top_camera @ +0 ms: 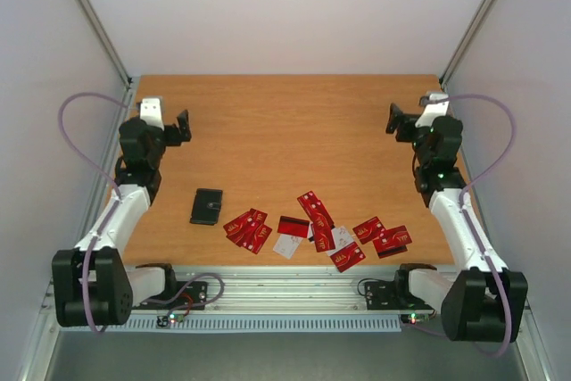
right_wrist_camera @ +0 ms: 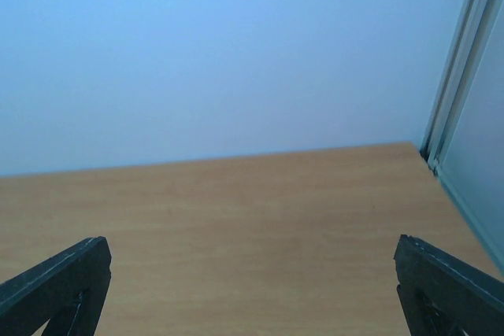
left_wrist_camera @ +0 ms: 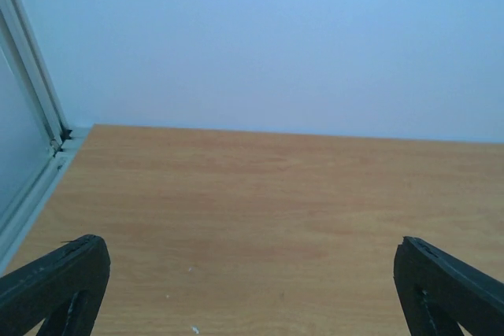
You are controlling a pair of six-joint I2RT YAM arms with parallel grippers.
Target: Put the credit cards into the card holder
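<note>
Top external: cards (top_camera: 317,211), wooden table (top_camera: 285,131), pale walls (top_camera: 285,6)

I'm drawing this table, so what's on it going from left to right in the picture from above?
Small black folding card holder → fanned pile of thin red cards → flat white card → last red card at the right end. The cards between those two overlap, so I skip them.

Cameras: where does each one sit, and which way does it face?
Top external: above and behind the robot, looking down on table, cards, holder; left gripper and right gripper show, open.
Left wrist: low over the table, facing the far wall; own fingers show.
Right wrist: likewise, own fingers.
Shared: both wrist views see bare table and wall, no cards.
</note>
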